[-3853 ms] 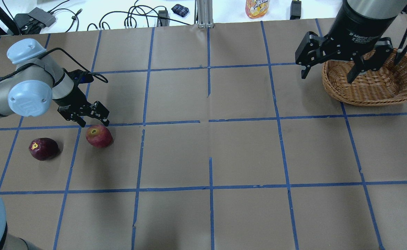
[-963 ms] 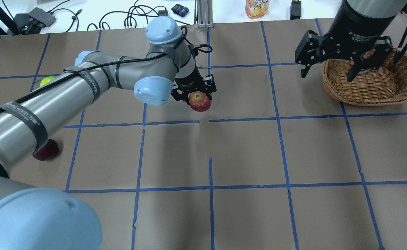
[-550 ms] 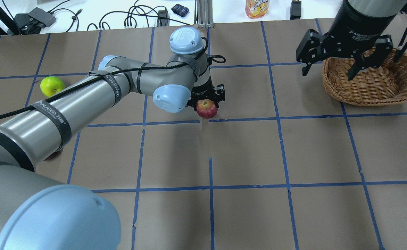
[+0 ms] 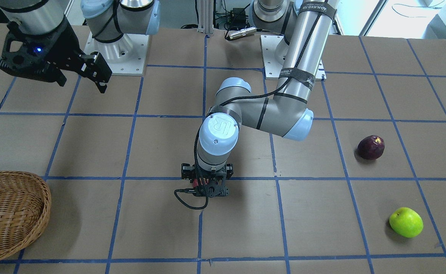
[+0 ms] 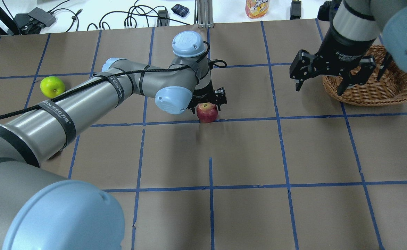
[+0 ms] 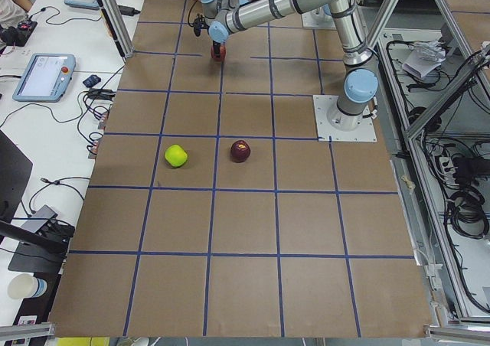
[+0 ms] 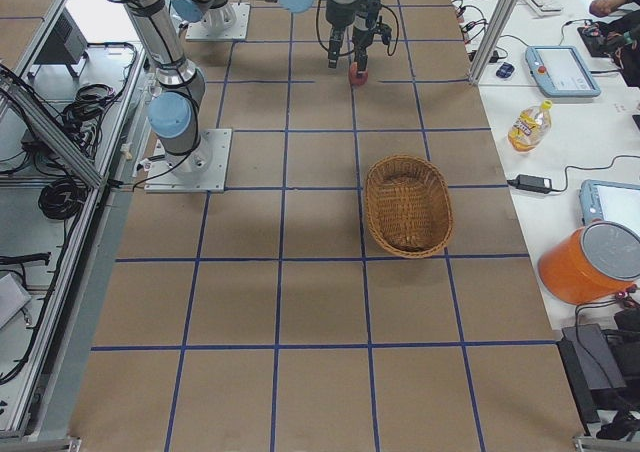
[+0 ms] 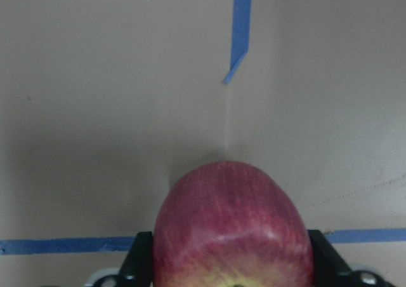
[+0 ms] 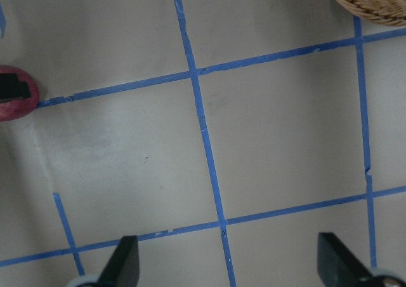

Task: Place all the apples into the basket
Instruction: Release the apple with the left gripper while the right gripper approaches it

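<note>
Apple [image 5: 207, 113] in left hand [image 5: 207, 106] at table's [image 5: 245, 152] middle, two other apples [image 4: 371, 147] [image 4: 406, 222] far left, basket [image 5: 366, 95] far right.

Brown paper counter [image 5: 245, 152] with a blue tape grid [image 5: 210, 188] under the jaws. Way past the right jaws: yellow-orange plastic drink bottle [image 5: 257, 7], black power brick [image 5: 295, 8]. Dark checked pouch [image 5: 180, 9] beyond the left jaws.

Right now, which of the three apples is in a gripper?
The red apple, the one with a yellowish top, held by the left gripper. The maroon apple and the green apple lie loose, far from either gripper.
</note>
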Robot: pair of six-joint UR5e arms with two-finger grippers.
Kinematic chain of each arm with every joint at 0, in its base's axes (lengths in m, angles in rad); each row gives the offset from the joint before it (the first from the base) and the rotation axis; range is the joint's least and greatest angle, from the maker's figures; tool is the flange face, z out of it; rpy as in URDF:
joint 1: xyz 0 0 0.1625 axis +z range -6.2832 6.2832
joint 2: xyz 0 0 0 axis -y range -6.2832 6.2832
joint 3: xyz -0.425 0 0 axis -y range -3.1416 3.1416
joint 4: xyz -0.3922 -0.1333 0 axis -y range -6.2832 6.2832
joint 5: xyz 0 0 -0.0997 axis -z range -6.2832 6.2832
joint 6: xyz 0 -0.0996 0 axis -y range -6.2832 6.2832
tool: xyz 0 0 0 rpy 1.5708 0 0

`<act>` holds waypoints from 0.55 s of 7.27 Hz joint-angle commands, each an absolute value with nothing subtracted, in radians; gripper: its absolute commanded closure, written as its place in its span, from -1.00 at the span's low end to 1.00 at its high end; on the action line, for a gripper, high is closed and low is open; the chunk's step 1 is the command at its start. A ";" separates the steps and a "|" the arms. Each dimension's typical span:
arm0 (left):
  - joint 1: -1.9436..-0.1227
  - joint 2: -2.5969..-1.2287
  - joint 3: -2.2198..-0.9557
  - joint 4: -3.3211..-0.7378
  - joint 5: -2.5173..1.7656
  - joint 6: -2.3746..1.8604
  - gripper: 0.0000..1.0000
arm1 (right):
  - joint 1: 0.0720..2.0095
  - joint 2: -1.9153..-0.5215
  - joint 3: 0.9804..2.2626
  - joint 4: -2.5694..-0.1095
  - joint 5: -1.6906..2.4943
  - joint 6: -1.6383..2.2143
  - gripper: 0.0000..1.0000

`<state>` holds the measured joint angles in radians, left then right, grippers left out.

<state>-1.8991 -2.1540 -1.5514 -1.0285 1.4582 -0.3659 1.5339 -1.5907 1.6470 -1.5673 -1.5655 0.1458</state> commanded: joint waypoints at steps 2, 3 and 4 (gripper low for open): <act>-1.823 -2.070 -1.446 -1.234 1.451 -0.283 -1.00 | 1.540 -1.592 1.704 -1.657 -1.565 0.147 -1.00; -1.756 -2.019 -1.393 -1.416 1.463 -0.161 -1.00 | 1.542 -1.586 1.703 -1.657 -1.559 0.150 -1.00; -1.671 -1.982 -1.378 -1.475 1.466 -0.067 -1.00 | 1.543 -1.582 1.698 -1.673 -1.548 0.152 -1.00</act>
